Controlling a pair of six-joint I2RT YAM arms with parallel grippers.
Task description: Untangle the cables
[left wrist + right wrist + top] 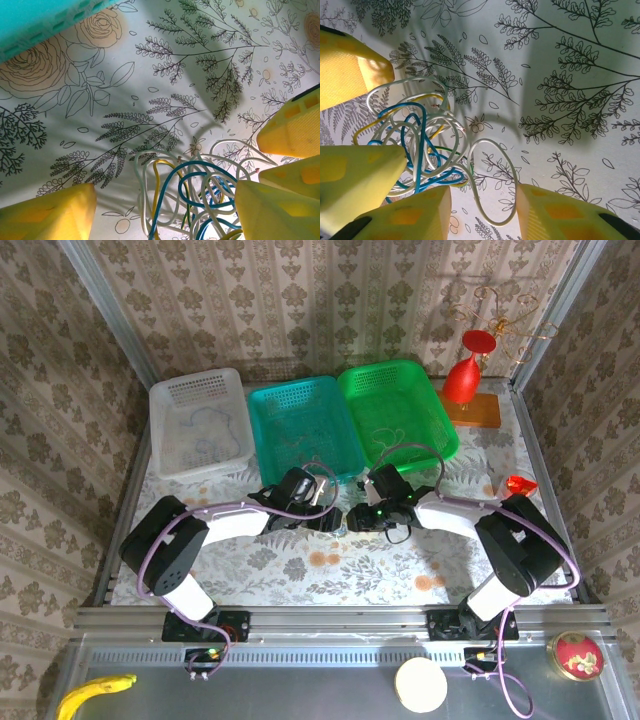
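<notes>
We see the tangled cables (190, 195) lying mid-worktop (330, 570), just on the near side of the teal basket (300, 400). Our left claw (160, 217) straddles them, spread wide. The right claw (482, 215) stands narrower, one loop between its fingers, gripping nothing.

Pale flower-printed surface (300, 565) carrying white plastic basket (196, 380), teal plastic basket (293, 387), green plastic basket (385, 368) side by side, and tangled thin white, blue and yellow cables (190, 197).
</notes>
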